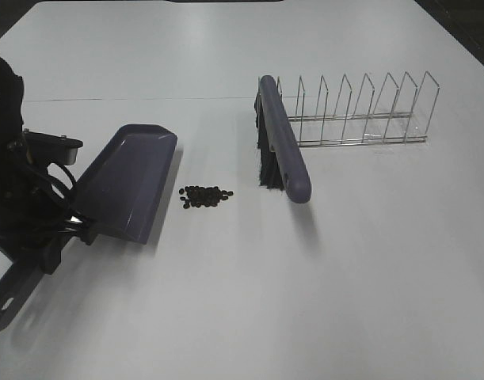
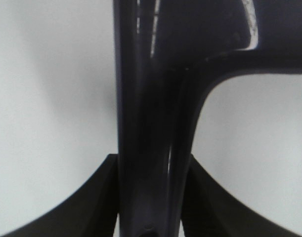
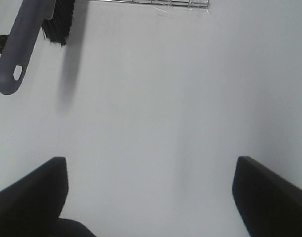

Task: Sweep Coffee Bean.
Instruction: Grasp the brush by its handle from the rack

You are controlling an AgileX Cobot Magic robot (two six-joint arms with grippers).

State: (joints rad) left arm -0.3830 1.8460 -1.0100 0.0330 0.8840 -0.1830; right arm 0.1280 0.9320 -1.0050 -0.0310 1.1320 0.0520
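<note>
The coffee beans [image 1: 204, 196] lie in a small dark pile on the white table, just right of the purple dustpan [image 1: 127, 178]. The pan's open edge faces the pile, a short gap away. My left gripper [image 1: 67, 226] is shut on the dustpan's handle [image 2: 151, 123], with a finger [image 2: 99, 197] on each side of it. The purple brush [image 1: 283, 146] with black bristles rests against the left end of the wire rack [image 1: 360, 111], right of the beans. My right gripper [image 3: 151, 173] is open and empty over bare table, with the brush handle [image 3: 22, 44] well beyond it.
The wire rack stands at the back right and shows at the edge of the right wrist view [image 3: 155, 2]. The dustpan's handle end [image 1: 8, 297] sticks out toward the front left. The right arm is out of the exterior high view.
</note>
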